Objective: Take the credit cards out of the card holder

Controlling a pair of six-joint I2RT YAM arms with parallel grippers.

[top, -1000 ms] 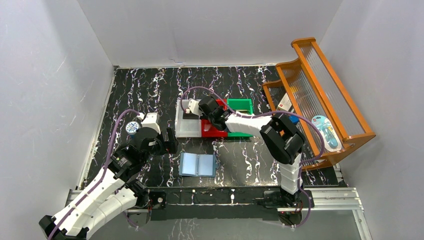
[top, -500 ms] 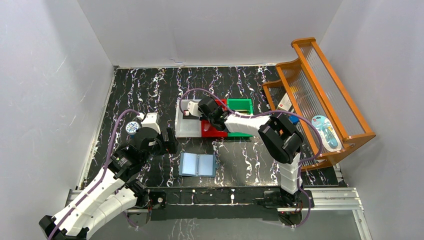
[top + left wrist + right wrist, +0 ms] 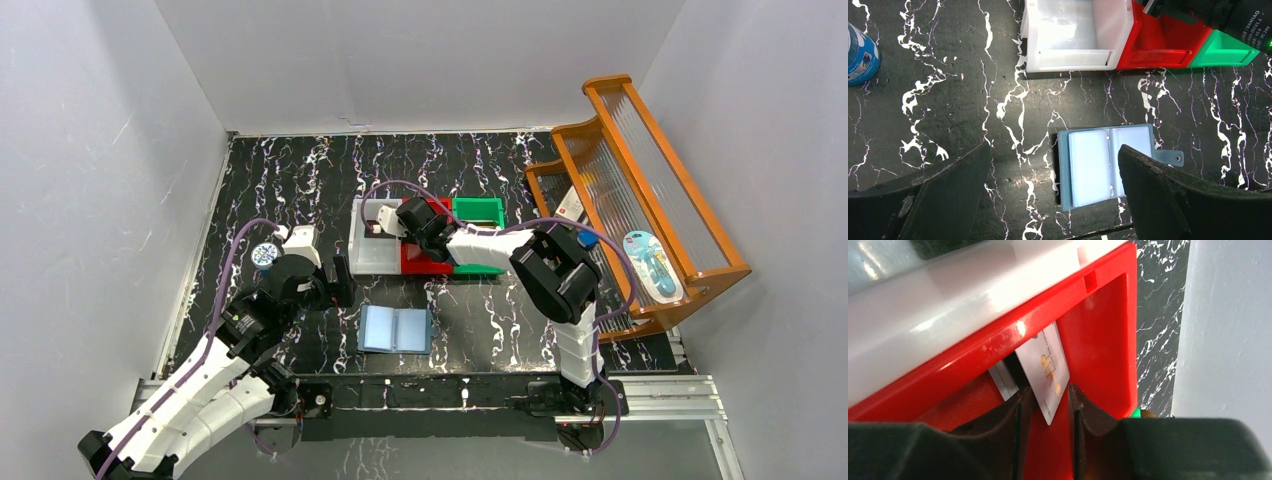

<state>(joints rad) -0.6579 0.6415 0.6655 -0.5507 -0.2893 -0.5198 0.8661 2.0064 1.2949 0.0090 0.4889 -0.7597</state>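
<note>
Red plastic filled the right wrist view: the right gripper [image 3: 1048,405] sat low inside the red bin [image 3: 1105,335], jaws parted a little, with the pale grey credit card [image 3: 1044,371] standing on edge between the fingers [image 3: 1013,422]. A gap showed on either side of the card, so it looked let go rather than pinched, leaning against the bin's wall. A second thin card edge [image 3: 1004,381] stood just to its left; its colour could not be made out. The white bin [image 3: 948,295] adjoined the red one on that side. From above, the right arm reached across to the row of white [image 3: 372,258], red [image 3: 424,264] and green [image 3: 478,212] bins at mid-table. The card holder [image 3: 396,329] lay open and flat on the black marbled table [image 3: 300,170], nearer the arm bases and well apart from the bins, its clear pockets up and its snap tab [image 3: 1175,157] out to one side. The left gripper [image 3: 1053,150] hung above it with jaws spread fully wide, grasping nothing. A round blue tin [image 3: 265,254] stood near the left arm, and a wooden rack [image 3: 650,160] stood along the table's right edge.
</note>
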